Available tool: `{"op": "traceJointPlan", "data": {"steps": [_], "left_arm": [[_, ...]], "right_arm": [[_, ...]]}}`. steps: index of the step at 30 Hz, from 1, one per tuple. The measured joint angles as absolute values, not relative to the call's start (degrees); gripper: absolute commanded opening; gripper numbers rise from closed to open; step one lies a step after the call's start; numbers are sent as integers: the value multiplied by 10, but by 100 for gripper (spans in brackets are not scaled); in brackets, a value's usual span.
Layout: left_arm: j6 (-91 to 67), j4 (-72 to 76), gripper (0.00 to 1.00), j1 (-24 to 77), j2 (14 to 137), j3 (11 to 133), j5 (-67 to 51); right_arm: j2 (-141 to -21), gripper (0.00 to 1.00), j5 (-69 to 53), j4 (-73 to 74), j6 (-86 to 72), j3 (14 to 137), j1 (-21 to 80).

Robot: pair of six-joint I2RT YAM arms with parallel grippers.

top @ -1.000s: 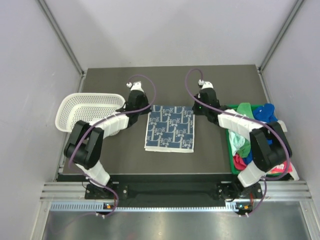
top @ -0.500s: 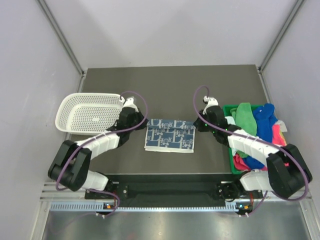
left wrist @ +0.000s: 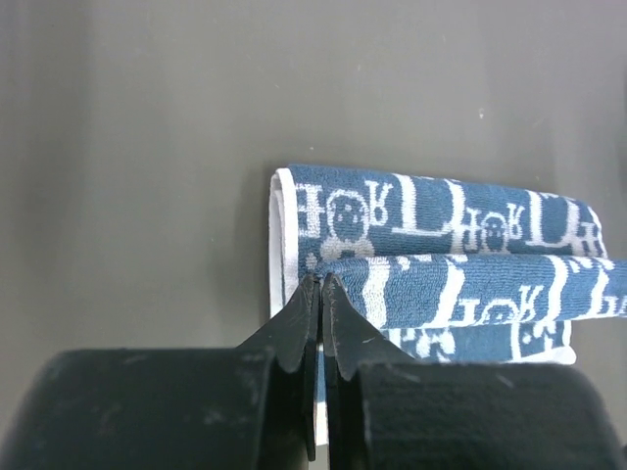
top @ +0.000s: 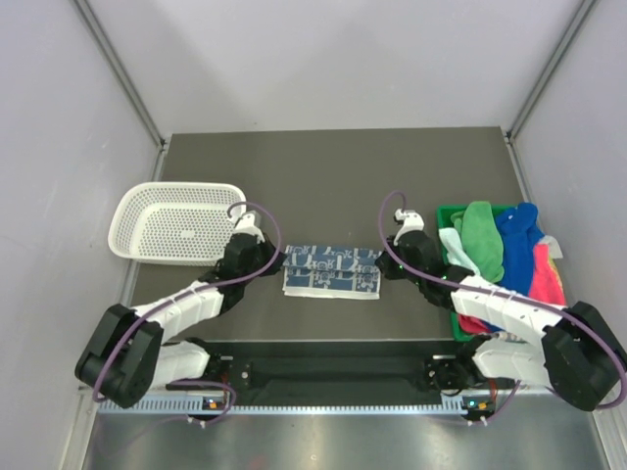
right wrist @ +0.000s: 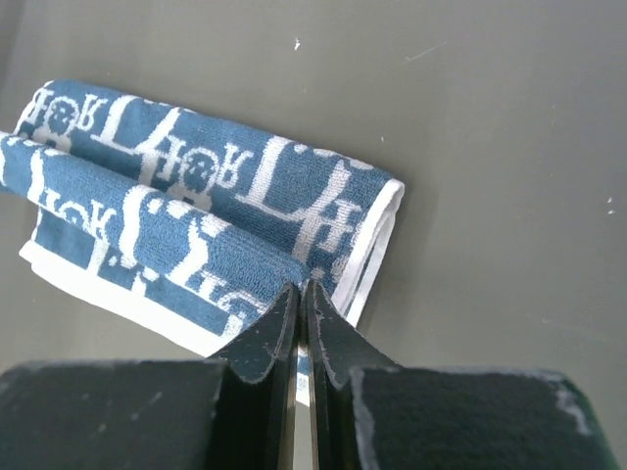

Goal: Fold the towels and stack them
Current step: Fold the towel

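Observation:
A blue-and-white patterned towel (top: 331, 271) lies at the table's middle, partly folded into a narrow band. My left gripper (top: 278, 264) is shut on its left edge; in the left wrist view my gripper (left wrist: 321, 282) pinches the folded-over layer of the towel (left wrist: 441, 255). My right gripper (top: 383, 264) is shut on the right edge; in the right wrist view my gripper (right wrist: 300, 289) pinches the upper layer of the towel (right wrist: 196, 196). Other towels, green (top: 483, 235), royal blue (top: 516, 227), pink (top: 545, 274) and pale mint-white (top: 456, 250), are heaped at the right.
A green plastic bin (top: 452, 211) at the right edge holds the heap. A white mesh basket (top: 174, 223) stands at the left, just behind my left arm. The table's dark surface (top: 333, 176) lies behind the towel.
Both grippers have drawn the towel's far edge toward the near side, folding it over. The towel went from a flat square to a narrow band. Both arms pulled back nearer.

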State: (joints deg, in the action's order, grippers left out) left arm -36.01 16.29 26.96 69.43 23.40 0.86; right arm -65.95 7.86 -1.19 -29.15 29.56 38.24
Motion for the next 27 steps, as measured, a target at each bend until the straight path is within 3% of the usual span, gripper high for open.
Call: {"op": "traceJointPlan", "data": {"steps": [9, 11, 13, 14, 16, 23, 27], "left_arm": [[-378, 163, 3, 289, 657, 207, 9], [-383, 163, 19, 292, 656, 198, 9], [-390, 159, 27, 293, 655, 190, 10], [-395, 152, 36, 294, 650, 185, 11], [-401, 135, 40, 294, 634, 181, 13], [-404, 16, 41, 296, 514, 208, 37], [-400, -33, 37, 299, 506, 252, 41]], "right_arm": [[-651, 11, 103, -8, -320, 261, 406], [-651, 19, 105, -8, -326, 255, 411], [-651, 27, 108, -7, -329, 250, 417], [-651, 30, 109, -7, -332, 248, 420], [-649, 35, 110, -4, -335, 244, 424], [-579, 37, 123, 47, -347, 236, 434], [-549, 37, 139, 83, -354, 245, 438]]}}
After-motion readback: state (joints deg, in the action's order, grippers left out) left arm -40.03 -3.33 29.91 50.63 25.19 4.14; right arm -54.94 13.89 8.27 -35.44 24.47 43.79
